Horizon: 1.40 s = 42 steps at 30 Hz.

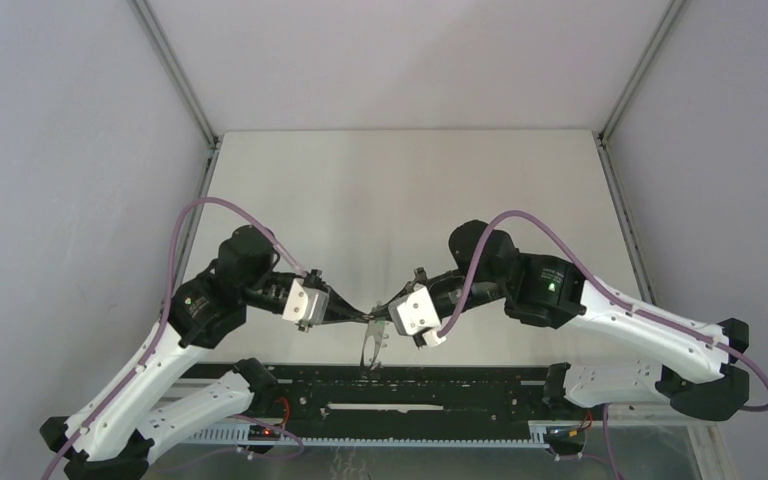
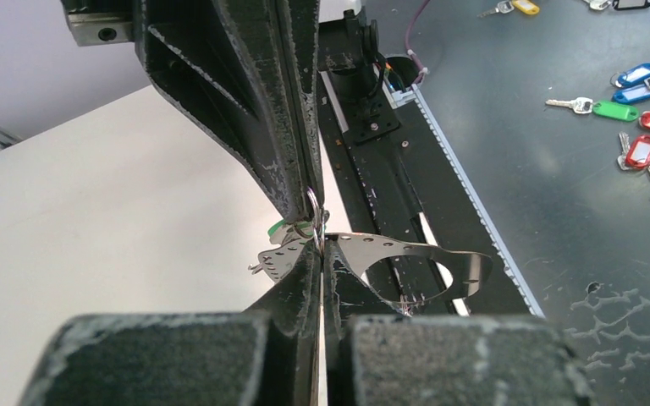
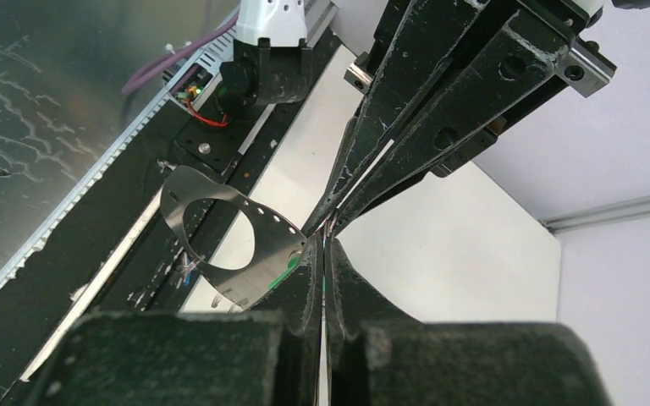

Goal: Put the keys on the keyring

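Left pincer [image 2: 322,248] and right pincer [image 3: 322,242] both closed, meeting tip to tip, each nipping the rim of the keyring [image 3: 275,254]. Band sticks out sideways from the tips. Sliver of green key head [image 2: 281,227] just beside the pinch point.

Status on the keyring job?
Left gripper, right gripper: jaws shut, tips meeting. Keyring pinched between them, green key alongside. Nothing blocking.
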Each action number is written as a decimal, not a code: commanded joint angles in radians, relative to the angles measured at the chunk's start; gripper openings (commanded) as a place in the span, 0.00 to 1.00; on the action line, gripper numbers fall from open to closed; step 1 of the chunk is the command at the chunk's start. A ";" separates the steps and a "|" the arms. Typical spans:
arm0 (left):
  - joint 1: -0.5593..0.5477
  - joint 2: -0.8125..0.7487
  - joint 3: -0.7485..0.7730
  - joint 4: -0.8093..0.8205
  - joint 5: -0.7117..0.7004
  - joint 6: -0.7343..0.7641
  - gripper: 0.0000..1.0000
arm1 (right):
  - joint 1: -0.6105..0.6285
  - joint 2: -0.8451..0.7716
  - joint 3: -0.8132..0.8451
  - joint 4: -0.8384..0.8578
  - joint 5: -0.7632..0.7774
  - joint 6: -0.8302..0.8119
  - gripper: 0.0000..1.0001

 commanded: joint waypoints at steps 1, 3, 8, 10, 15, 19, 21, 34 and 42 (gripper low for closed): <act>-0.024 -0.006 0.043 0.007 0.020 0.056 0.00 | -0.030 0.021 0.056 0.032 -0.061 -0.013 0.00; -0.025 -0.008 0.045 0.000 0.020 0.063 0.00 | -0.047 0.023 0.057 0.020 -0.090 -0.014 0.00; -0.025 -0.019 0.046 -0.009 0.013 0.071 0.00 | -0.070 0.009 0.057 -0.008 -0.132 -0.018 0.00; -0.027 -0.019 0.048 -0.011 0.015 0.069 0.00 | -0.073 0.002 0.058 -0.027 -0.134 -0.029 0.00; -0.027 -0.016 0.051 -0.013 0.020 0.068 0.00 | -0.080 -0.002 0.057 -0.025 -0.147 -0.033 0.00; -0.030 -0.009 0.055 -0.013 0.021 0.066 0.00 | -0.075 0.012 0.057 0.013 -0.156 -0.032 0.00; -0.030 -0.007 0.055 -0.015 0.018 0.066 0.00 | -0.072 0.016 0.058 0.028 -0.161 -0.033 0.00; -0.038 0.002 0.056 -0.016 0.014 0.073 0.00 | -0.063 0.059 0.084 0.041 -0.172 -0.050 0.00; -0.043 0.003 0.066 -0.014 0.010 0.085 0.00 | -0.073 0.085 0.084 0.076 -0.161 -0.026 0.00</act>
